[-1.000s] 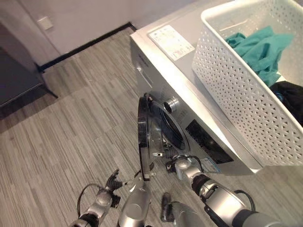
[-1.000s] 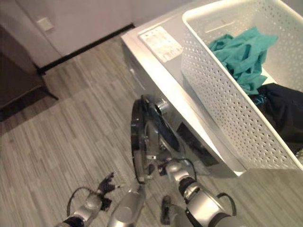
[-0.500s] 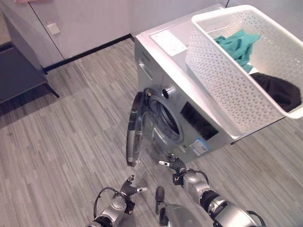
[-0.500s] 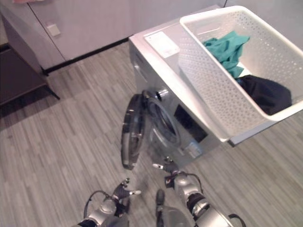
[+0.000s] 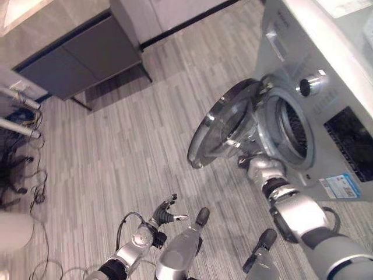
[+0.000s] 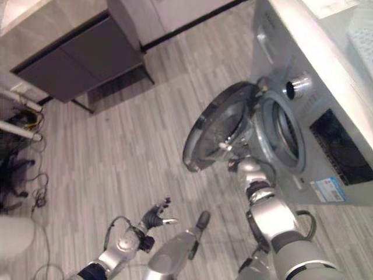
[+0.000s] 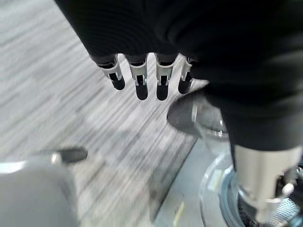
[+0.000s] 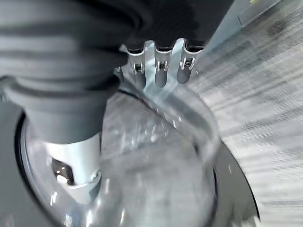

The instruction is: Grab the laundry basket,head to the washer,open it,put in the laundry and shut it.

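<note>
My right hand (image 5: 260, 167) rests against the inner side of the round glass washer door (image 5: 224, 123), fingers (image 8: 156, 64) straight and side by side on the glass; the door stands swung wide from the silver front-loading washer (image 5: 326, 93), its drum opening (image 5: 293, 129) exposed; my left hand (image 5: 165, 213) hangs low over the grey wood-grain floor (image 5: 116, 157), fingers (image 7: 139, 80) relaxed and slightly spread, holding nothing.

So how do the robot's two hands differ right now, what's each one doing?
The right hand reaches up to the washer door, its fingers against the door's glass; the left hand hangs low over the floor, touching nothing. The right hand sits close to the washer; the left hand is well away from it. Both hands have straight, open fingers, and neither holds any laundry.
</note>
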Controlling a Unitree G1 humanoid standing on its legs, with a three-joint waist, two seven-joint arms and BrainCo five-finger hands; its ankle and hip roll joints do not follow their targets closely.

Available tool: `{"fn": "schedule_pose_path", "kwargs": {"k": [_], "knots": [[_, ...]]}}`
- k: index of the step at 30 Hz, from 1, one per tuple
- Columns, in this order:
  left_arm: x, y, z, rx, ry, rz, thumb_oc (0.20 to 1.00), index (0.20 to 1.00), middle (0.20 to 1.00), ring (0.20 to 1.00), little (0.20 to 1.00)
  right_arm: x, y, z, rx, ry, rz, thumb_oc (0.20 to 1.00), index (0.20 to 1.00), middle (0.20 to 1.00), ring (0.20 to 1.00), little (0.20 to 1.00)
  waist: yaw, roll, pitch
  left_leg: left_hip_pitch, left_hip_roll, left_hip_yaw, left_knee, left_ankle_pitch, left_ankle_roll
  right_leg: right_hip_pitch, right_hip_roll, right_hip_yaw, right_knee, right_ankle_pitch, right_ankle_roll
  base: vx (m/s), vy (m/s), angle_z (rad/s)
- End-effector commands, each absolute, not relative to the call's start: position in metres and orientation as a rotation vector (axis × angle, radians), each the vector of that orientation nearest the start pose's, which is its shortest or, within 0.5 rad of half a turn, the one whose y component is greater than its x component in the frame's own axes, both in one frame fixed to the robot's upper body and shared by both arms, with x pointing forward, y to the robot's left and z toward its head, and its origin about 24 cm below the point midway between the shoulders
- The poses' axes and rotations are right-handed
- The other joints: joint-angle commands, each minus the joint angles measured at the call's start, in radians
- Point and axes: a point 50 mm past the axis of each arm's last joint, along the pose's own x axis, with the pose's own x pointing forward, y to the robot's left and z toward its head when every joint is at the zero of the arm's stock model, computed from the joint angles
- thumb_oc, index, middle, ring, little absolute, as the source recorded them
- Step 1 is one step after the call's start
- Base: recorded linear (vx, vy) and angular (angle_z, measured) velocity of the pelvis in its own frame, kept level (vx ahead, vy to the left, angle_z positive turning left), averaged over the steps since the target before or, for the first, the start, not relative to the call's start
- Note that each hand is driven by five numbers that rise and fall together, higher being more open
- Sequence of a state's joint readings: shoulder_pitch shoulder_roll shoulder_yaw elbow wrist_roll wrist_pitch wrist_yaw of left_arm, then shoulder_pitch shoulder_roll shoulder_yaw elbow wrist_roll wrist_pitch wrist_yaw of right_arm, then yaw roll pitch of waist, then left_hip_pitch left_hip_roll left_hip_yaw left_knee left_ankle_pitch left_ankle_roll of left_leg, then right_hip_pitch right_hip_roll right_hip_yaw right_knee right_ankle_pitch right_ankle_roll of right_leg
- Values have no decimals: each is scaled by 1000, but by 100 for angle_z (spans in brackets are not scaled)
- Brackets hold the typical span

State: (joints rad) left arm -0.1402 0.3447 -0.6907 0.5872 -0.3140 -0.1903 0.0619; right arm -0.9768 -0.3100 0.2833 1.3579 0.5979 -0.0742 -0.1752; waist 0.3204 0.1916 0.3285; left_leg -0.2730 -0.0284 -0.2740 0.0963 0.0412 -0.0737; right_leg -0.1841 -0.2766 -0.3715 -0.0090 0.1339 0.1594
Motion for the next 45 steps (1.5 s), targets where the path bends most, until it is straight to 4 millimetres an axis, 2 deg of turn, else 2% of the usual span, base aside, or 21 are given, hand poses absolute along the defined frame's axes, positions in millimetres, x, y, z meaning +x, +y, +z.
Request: {"fn": "schedule_pose_path", "kwargs": {"k": [1, 5, 8, 11, 15, 19, 22, 25, 28, 30, 32, 34, 35, 36, 37, 38, 39, 40, 41, 43, 45], "knots": [[239, 126, -46, 314, 310, -487, 1000, 1000, 1000, 1000, 1000, 407, -175, 104, 145, 163, -202, 1000, 1000, 1000, 1000, 1000, 35, -60, 22, -40, -19, -26, 71, -132, 14, -41, -83, 74, 1, 2, 12, 14, -20, 41], [250, 121, -34, 428, 234, -561, 1000, 1000, 1000, 1000, 1000, 405, -144, 95, 123, 174, -125, 1000, 1000, 1000, 1000, 1000, 25, -76, 28, -36, 2, -7, 78, -139, 10, -50, -63, 96, 8, -13, 4, 15, -13, 2], [266, 117, -23, 624, 164, -621, 1000, 1000, 1000, 1000, 1000, 389, -112, 64, 19, 239, -7, 1000, 1000, 1000, 1000, 1000, -14, -101, 34, -7, 34, 20, 68, -144, 4, -59, -42, 126, 32, -31, -4, 31, -25, -24], [280, 124, -21, 816, 182, -664, 1000, 1000, 1000, 1000, 1000, 360, -98, 17, -144, 330, 138, 1000, 1000, 1000, 1000, 1000, -86, -130, 24, 46, 80, 56, 40, -141, -5, -73, -19, 160, 69, -53, -10, 84, -24, -36], [304, 159, -20, 977, 244, -458, 1000, 1000, 1000, 1000, 1000, 306, -109, -37, -215, 422, 262, 1000, 1000, 1000, 1000, 1000, -193, -173, 8, 138, 158, 102, 8, -148, -30, -66, 32, 192, 126, -117, -22, 153, -100, -48], [304, 211, -32, 979, 412, -185, 1000, 1000, 1000, 1000, 1000, 258, -160, -69, -297, 519, 258, 1000, 1000, 1000, 1000, 1000, -278, -233, -21, 191, 222, 146, 41, -132, -63, -18, 100, 211, 149, -175, -53, 193, -179, -49], [301, 241, -36, 954, 526, -43, 1000, 1000, 1000, 1000, 1000, 233, -194, -77, -317, 568, 206, 1000, 1000, 1000, 1000, 1000, -306, -269, -15, 115, 229, 128, 299, -14, -67, 26, 151, 233, 147, -192, -94, 99, -169, -42], [297, 265, -38, 916, 653, 70, 1000, 1000, 1000, 1000, 1000, 216, -215, -82, -324, 614, 160, 1000, 1000, 1000, 1000, 1000, -344, -288, -7, 28, 244, 152, 435, 7, -59, 45, 166, 247, 165, -227, -120, 116, -81, -36], [301, 288, -25, 865, 708, 173, 1000, 1000, 1000, 1000, 1000, 217, -222, -79, -326, 614, 141, 1000, 1000, 1000, 1000, 1000, -340, -295, -8, -21, 252, 154, 254, -33, -58, 65, 167, 282, 176, -259, -108, 200, 144, -13], [303, 301, -16, 836, 711, 232, 1000, 1000, 1000, 1000, 1000, 219, -219, -78, -332, 601, 154, 1000, 1000, 1000, 1000, 1000, -320, -277, -15, -37, 295, 93, 42, 48, -66, 90, 194, 328, 190, -290, -94, 330, 260, -15], [302, 314, -8, 849, 709, 272, 1000, 1000, 1000, 1000, 1000, 220, -214, -79, -332, 597, 158, 1000, 1000, 1000, 1000, 1000, -297, -270, -31, -79, 318, 13, -112, 63, -71, 127, 202, 383, 192, -330, -78, 362, 298, -39], [298, 326, -3, 881, 716, 294, 1000, 1000, 1000, 1000, 1000, 218, -208, -83, -329, 602, 169, 1000, 1000, 1000, 1000, 1000, -287, -262, -41, -66, 313, -11, -147, 73, -78, 159, 189, 420, 205, -353, -67, 478, 654, -84], [278, 333, -20, 939, 784, 261, 1000, 1000, 1000, 1000, 1000, 208, -199, -93, -324, 658, 211, 1000, 1000, 1000, 1000, 1000, -280, -221, -97, -29, 264, -3, -79, 55, -78, 186, 93, 457, 193, -309, -14, 494, 862, -107], [278, 333, -20, 939, 785, 260, 1000, 1000, 1000, 1000, 1000, 208, -199, -94, -324, 658, 211, 1000, 1000, 1000, 1000, 1000, -279, -224, -98, -30, 260, 0, -74, 51, -76, 187, 89, 458, 191, -309, -13, 521, 1128, -141], [274, 334, -24, 934, 794, 239, 1000, 1000, 1000, 1000, 1000, 199, -197, -100, -303, 696, 206, 1000, 1000, 1000, 1000, 1000, -294, -220, -121, -34, 195, 69, 12, 35, -67, 179, -1, 474, 187, -186, 16, 257, 652, -111], [264, 340, -30, 911, 831, 254, 1000, 1000, 1000, 1000, 1000, 198, -193, -104, -293, 719, 219, 1000, 1000, 1000, 1000, 1000, -287, -221, -133, -22, 158, 103, 48, -1, -47, 166, -45, 487, 190, -129, 20, 251, 650, -98], [264, 340, -30, 911, 831, 254, 1000, 1000, 1000, 1000, 1000, 199, -193, -104, -293, 719, 219, 1000, 1000, 1000, 1000, 1000, -286, -221, -135, -25, 158, 104, 48, 0, -47, 164, -45, 489, 189, -127, 20, 187, 537, -87], [253, 349, -33, 903, 876, 273, 1000, 1000, 1000, 1000, 1000, 201, -182, -104, -271, 718, 243, 1000, 1000, 1000, 1000, 1000, -289, -217, -141, 9, 133, 181, 69, -36, -25, 135, -90, 461, 188, -26, 8, 95, 313, -103], [253, 349, -33, 903, 876, 273, 1000, 1000, 1000, 1000, 1000, 201, -182, -104, -271, 718, 243, 1000, 1000, 1000, 1000, 1000, -287, -217, -141, 10, 133, 183, 70, -37, -25, 135, -91, 463, 188, -25, 8, 139, 463, -131], [233, 359, -42, 878, 955, 275, 1000, 1000, 1000, 1000, 1000, 206, -179, -103, -270, 710, 244, 1000, 1000, 1000, 1000, 1000, -281, -205, -147, 45, 122, 249, 70, -66, -3, 120, -144, 323, 195, 29, -4, 95, 362, -75], [205, 371, -53, 833, 1061, 294, 1000, 1000, 1000, 1000, 1000, 205, -177, -107, -258, 734, 250, 1000, 1000, 1000, 1000, 1000, -295, -185, -155, 95, 120, 316, 47, -76, 20, 114, -147, 208, 221, 12, -11, 114, 430, -58]]}}
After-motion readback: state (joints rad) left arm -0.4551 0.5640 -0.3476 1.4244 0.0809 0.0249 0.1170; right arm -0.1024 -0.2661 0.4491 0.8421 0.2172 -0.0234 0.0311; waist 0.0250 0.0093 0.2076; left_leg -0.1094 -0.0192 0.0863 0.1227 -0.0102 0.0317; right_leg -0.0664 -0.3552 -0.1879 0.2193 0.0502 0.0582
